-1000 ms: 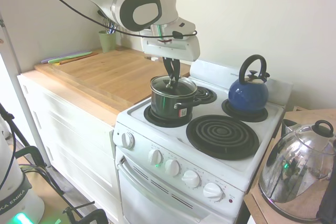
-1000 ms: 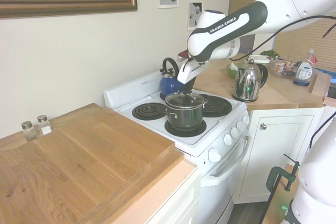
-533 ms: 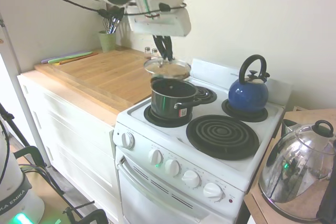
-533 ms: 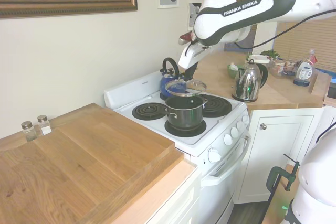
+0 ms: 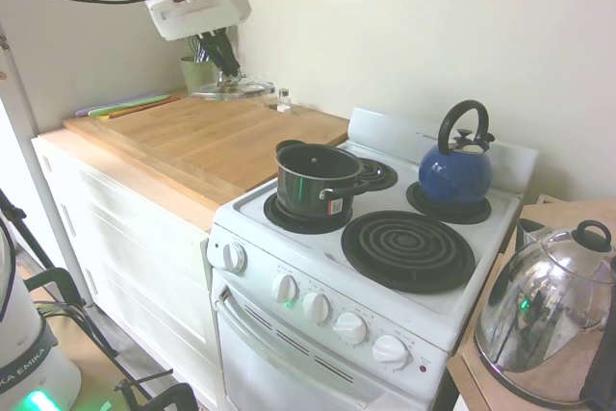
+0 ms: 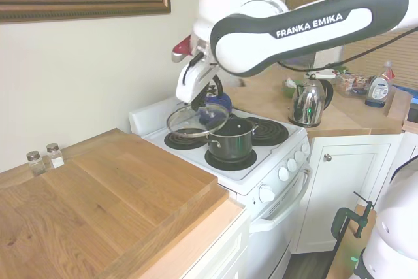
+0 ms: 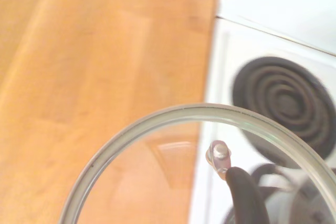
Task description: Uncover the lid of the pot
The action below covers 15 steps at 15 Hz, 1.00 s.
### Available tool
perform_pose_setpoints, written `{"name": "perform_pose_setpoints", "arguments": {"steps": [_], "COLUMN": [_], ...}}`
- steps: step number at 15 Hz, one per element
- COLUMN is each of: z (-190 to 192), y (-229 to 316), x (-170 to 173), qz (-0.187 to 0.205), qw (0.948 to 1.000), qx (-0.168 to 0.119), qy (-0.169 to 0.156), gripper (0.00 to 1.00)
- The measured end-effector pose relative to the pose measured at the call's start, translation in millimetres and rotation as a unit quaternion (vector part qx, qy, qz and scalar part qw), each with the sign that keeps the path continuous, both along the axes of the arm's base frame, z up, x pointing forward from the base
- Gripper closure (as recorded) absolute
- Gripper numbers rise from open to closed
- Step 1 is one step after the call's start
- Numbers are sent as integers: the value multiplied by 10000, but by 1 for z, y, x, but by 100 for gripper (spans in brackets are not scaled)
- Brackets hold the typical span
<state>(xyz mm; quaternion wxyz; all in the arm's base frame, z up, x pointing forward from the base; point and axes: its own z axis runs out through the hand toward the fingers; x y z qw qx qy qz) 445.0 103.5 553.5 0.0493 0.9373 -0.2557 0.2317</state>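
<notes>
Now the lid (image 6: 196,121) is hanging well away from the pot (image 5: 319,180), over the edge where the wooden counter (image 5: 202,137) is meeting the stove (image 5: 385,257); half a second ago it was hovering just above the pot; the gripper (image 6: 210,89) is carrying it, the fingers closed on its knob; the lid is looking clear, with a thin metal rim, slightly tilted; the pot is standing open on the front burner, dark with a silvery rim.
</notes>
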Motion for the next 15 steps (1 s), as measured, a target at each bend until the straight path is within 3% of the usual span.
{"name": "perform_pose_setpoints", "arguments": {"steps": [3,6,11,15], "z": [-35,-74,-131,-157], "y": [58,94,101,106], "x": [28,58,97,110], "qz": [147,266,339,359], "qw": [9991,9970,9933,9917], "qx": [-345,-474,-454,-404], "qy": [209,543,1007,1168], "gripper": [100,100,100,100]}}
